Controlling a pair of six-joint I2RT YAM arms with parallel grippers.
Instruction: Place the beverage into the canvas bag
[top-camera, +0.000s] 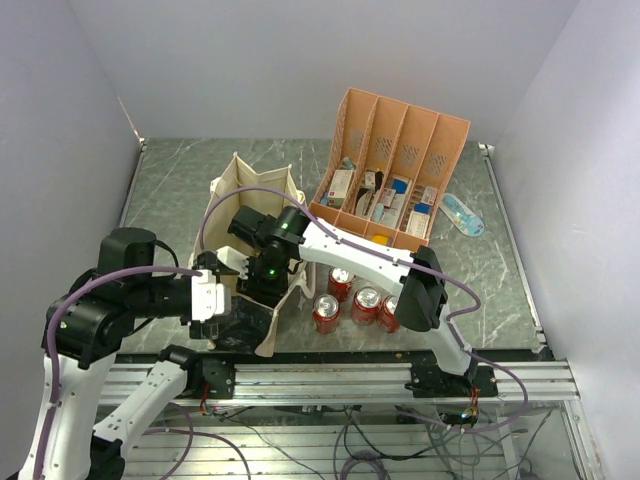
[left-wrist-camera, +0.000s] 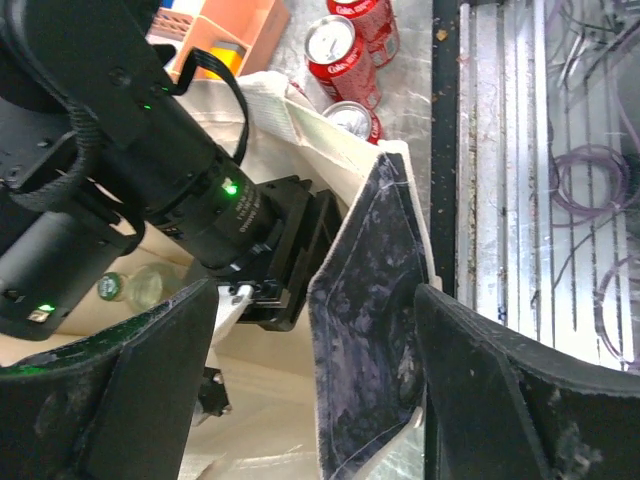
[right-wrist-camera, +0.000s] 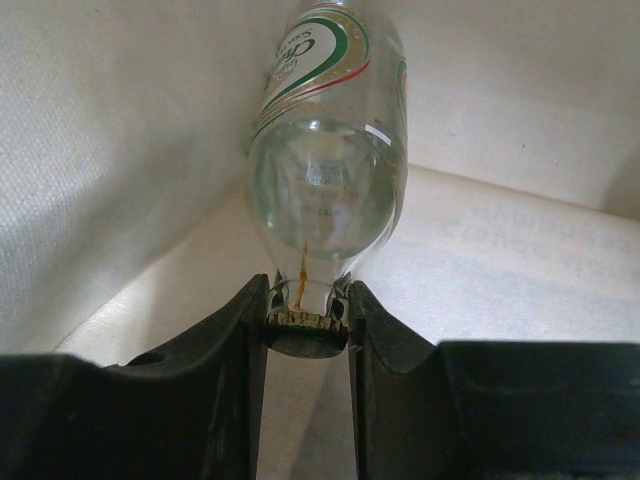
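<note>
Clear glass beverage bottle, green-red-gold label, cap clamped between right fingers inside cream-beige canvas bag, left fingers apart.

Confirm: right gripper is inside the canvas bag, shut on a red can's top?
Wrong object. The right gripper is shut on a clear glass bottle by its capped top, inside the canvas bag; the right wrist view shows it.

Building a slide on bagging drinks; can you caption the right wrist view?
Right gripper clamps a clear bottle by its capped neck inside the cream canvas bag.
</note>
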